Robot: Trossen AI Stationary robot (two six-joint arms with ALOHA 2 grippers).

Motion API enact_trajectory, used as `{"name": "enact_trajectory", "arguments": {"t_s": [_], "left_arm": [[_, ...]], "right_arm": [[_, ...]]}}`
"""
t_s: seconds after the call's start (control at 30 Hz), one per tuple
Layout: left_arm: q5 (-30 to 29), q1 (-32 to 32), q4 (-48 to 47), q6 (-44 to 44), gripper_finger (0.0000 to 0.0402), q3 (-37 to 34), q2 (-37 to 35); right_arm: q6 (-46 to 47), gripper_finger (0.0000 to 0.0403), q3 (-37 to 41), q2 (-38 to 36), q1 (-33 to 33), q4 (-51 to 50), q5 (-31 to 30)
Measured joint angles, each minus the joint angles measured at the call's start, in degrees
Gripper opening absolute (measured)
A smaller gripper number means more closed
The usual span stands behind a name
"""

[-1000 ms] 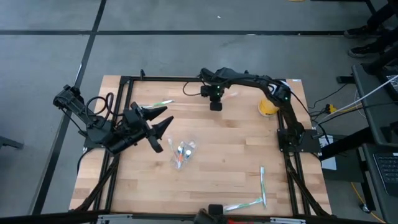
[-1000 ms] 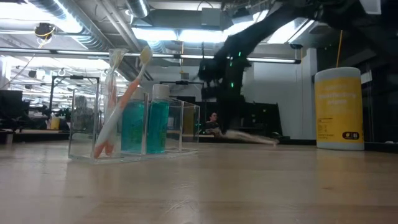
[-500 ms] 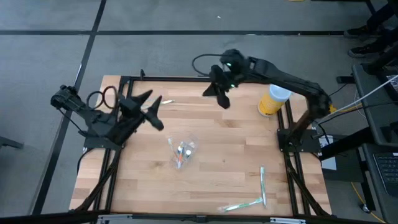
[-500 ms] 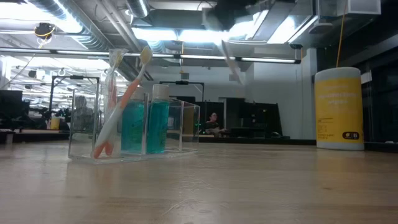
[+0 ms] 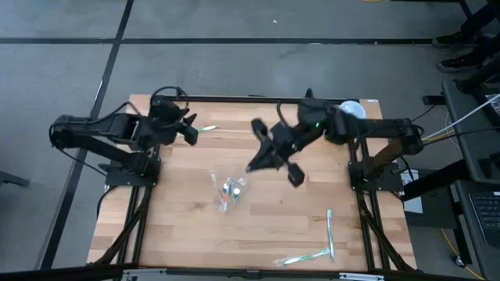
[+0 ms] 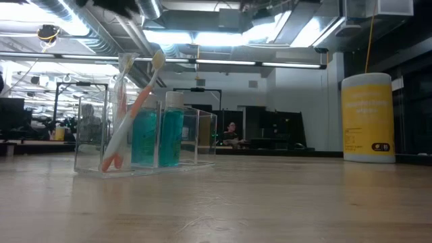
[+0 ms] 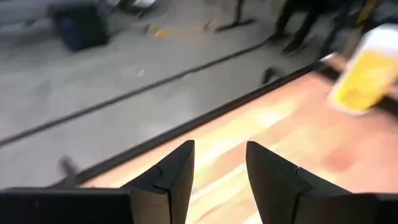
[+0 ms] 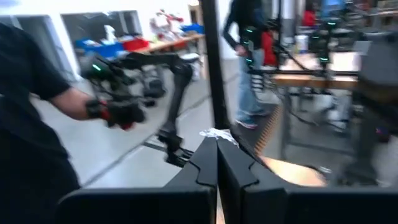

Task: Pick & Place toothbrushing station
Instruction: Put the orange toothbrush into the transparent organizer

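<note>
A clear organizer (image 5: 228,190) stands mid-table, holding an orange-and-white toothbrush (image 6: 135,108) and two blue-green bottles (image 6: 156,135). My right gripper (image 5: 254,164) hangs level in the air above the table's middle, shut on a white wrapped toothbrush (image 8: 215,133). My left gripper (image 5: 189,129) is open near the far left edge, beside another wrapped toothbrush (image 5: 207,127) lying flat on the wood. Nothing is between its fingers (image 7: 219,163). My right gripper pinches the white wrapper between its two shut fingers (image 8: 205,163); only a crumpled bit of the wrapper (image 8: 217,134) shows past their free ends. The fingers point level. The wrapped toothbrush is lifted clear of the table; how it hangs is hidden by the gripper.
A yellow canister (image 6: 368,118) stands at the far right, partly under the right arm. Two more wrapped toothbrushes (image 5: 330,232) (image 5: 305,256) lie near the front right. A person (image 8: 31,112) with a handheld device stands beyond the table. Black frame rails (image 5: 234,98) border the tabletop.
My right gripper has lifted the wrapped toothbrush off the far edge, swung up and toward the table's middle, and tipped from pointing down to level. My left gripper has pulled away from the organizer toward the far left edge, and the gap between its fingers has narrowed.
</note>
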State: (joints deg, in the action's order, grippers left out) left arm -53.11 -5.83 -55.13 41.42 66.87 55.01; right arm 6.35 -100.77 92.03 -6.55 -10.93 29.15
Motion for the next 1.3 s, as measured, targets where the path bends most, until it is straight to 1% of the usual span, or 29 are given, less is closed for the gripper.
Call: {"name": "enact_trajectory", "arguments": {"t_s": [0.1,0.2,0.3,0.37,0.43,0.53,0.6,0.73,0.83,0.97,1.17,1.3], "left_arm": [[0.5,2.2,-4.4,3.0,0.0141,0.0,0.9],[0.6,3.0,-5.4,4.9,0.0141,0.0,1.3],[0.6,4.2,-5.9,8.1,0.0141,-1.4,1.4],[1.7,4.9,-6.0,10.2,0.0141,-4.0,0.9],[4.1,5.4,-5.8,12.1,0.0141,-7.1,0.1],[6.9,5.1,-5.8,16.2,0.0141,-12.7,-1.2],[7.5,4.3,-5.2,19.9,0.0141,-16.6,-2.8],[8.5,2.3,1.3,24.1,0.0141,-24.0,-6.6],[8.9,1.0,4.6,26.1,0.0141,-27.4,-9.0],[8.9,-0.1,5.2,26.8,0.0141,-28.5,-10.7],[8.7,-0.2,5.5,26.4,0.0141,-28.5,-11.2],[8.8,-0.2,5.7,26.2,0.0141,-28.5,-11.2]], "right_arm": [[2.1,0.0000,0.0,2.7,-2.8,4.3,-0.4],[3.6,0.0000,0.0,5.9,-4.5,6.0,-1.1],[5.5,0.0000,0.0,9.6,-5.6,11.2,-1.2],[6.7,0.0000,0.0,11.7,-5.9,14.1,-1.3],[7.8,0.0000,0.0,13.6,-6.0,16.4,-1.3],[8.3,0.0000,0.0,15.6,-6.0,17.6,-1.3],[8.4,0.0000,0.0,16.6,-5.9,17.7,-1.3],[9.8,0.0000,1.6,18.3,-5.6,21.0,-1.3],[11.6,0.0000,5.0,18.8,-5.0,24.5,-1.6],[14.8,0.0000,10.6,18.9,-4.3,33.4,-3.3],[15.3,0.0000,15.6,18.8,-3.8,36.1,-4.8],[16.0,0.0000,19.9,18.8,-3.7,42.2,-6.8]]}}
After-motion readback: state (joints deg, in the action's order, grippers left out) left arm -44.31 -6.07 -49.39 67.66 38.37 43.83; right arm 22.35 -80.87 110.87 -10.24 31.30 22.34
